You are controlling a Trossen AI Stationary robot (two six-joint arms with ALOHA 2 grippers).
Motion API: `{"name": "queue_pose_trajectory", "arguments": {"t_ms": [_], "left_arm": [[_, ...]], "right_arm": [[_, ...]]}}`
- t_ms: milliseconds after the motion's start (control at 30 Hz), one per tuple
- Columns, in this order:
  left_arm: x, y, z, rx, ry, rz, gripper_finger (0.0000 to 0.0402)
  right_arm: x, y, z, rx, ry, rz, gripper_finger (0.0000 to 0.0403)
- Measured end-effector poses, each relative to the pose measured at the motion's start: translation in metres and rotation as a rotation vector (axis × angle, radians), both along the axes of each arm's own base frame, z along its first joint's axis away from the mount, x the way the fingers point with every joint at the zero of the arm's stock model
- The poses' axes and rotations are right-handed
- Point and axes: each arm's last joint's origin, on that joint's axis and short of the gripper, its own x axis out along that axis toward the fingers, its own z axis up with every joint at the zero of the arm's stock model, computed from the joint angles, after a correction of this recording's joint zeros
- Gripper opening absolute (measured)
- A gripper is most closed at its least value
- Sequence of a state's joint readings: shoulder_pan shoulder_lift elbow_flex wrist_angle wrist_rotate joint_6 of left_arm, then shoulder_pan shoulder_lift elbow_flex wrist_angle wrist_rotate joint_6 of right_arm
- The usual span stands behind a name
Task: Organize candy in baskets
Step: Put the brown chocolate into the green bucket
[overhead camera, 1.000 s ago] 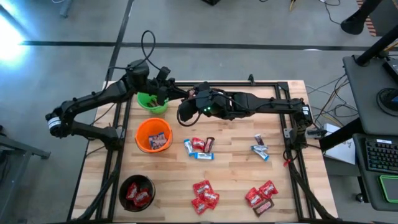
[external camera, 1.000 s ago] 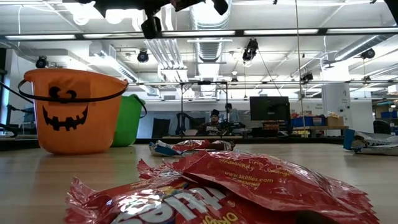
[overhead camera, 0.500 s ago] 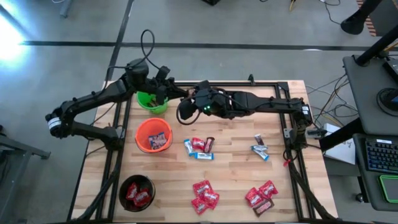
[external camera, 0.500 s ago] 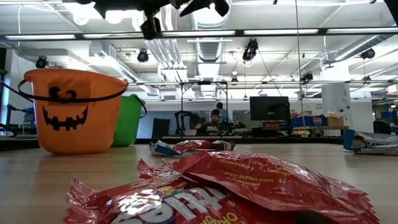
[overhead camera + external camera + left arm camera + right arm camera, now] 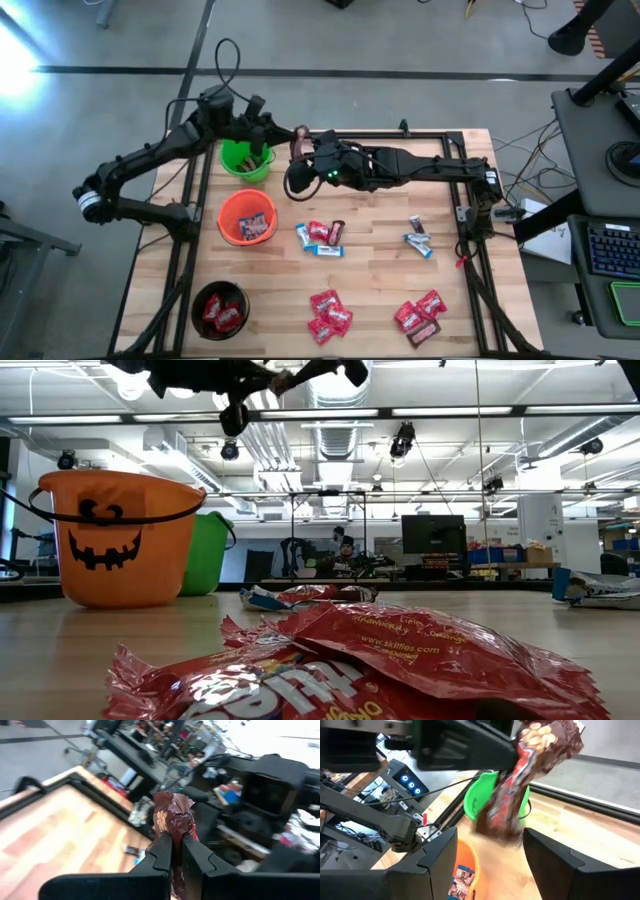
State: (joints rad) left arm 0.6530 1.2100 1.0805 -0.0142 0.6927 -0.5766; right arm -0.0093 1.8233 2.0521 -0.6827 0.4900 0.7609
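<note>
My left gripper [image 5: 288,137] is raised near the table's far edge, just right of the green basket [image 5: 243,160], and is shut on a dark brown candy [image 5: 301,134]. My right gripper [image 5: 295,180] waits open close beside it; in the right wrist view the candy [image 5: 520,785] hangs ahead of its spread fingers, apart from them. The orange basket [image 5: 246,217] holds a blue-and-white candy. The black basket [image 5: 220,308] holds red ones. More candy [image 5: 320,236] lies loose on the table. My left gripper pinches the brown candy's crinkled wrapper [image 5: 173,832] between its two fingers [image 5: 161,851]. One end of the wrapper [image 5: 172,810] sticks out past the fingertips. The fingers come roughly level from the table's left. The candy is lifted clear, high over the table [image 5: 285,377].
Red candy lies in groups near the table's near edge [image 5: 328,312] and near right [image 5: 420,312]. Blue-and-white pieces [image 5: 418,238] lie toward the right. A black metal frame [image 5: 440,135] borders the tabletop. Bare wood shows between the orange basket and the near candy.
My left gripper has moved slightly toward the table's far edge, turning as it went. It now carries the brown candy clear of the basket, in front of my right gripper.
</note>
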Motion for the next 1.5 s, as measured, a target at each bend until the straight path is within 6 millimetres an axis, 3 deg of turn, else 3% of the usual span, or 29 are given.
{"name": "queue_pose_trajectory", "arguments": {"t_ms": [267,500,733,933,1200,1500], "left_arm": [[-0.019,0.027,-0.012,-0.002,0.087,0.117,0.0],[-0.048,0.045,-0.029,-0.02,0.255,0.238,0.0],[-0.081,0.056,-0.05,-0.017,0.554,0.443,0.0],[-0.09,0.056,-0.055,-0.018,0.639,0.478,0.0002],[-0.108,0.041,-0.062,0.027,0.955,0.59,0.006],[-0.11,0.03,-0.05,0.011,0.841,0.529,0.0137]], "right_arm": [[0.0,0.0,0.0,0.0,-0.001,0.002,0.0217],[-0.002,0.0,0.0,0.007,0.014,0.001,0.0217],[-0.009,0.0,-0.01,0.064,0.106,-0.039,0.0217],[-0.013,0.0,-0.015,0.086,0.165,-0.062,0.0217],[-0.021,0.0,-0.023,0.109,0.263,-0.09,0.0216],[-0.028,0.002,-0.031,0.196,0.342,-0.101,0.0217]]}}
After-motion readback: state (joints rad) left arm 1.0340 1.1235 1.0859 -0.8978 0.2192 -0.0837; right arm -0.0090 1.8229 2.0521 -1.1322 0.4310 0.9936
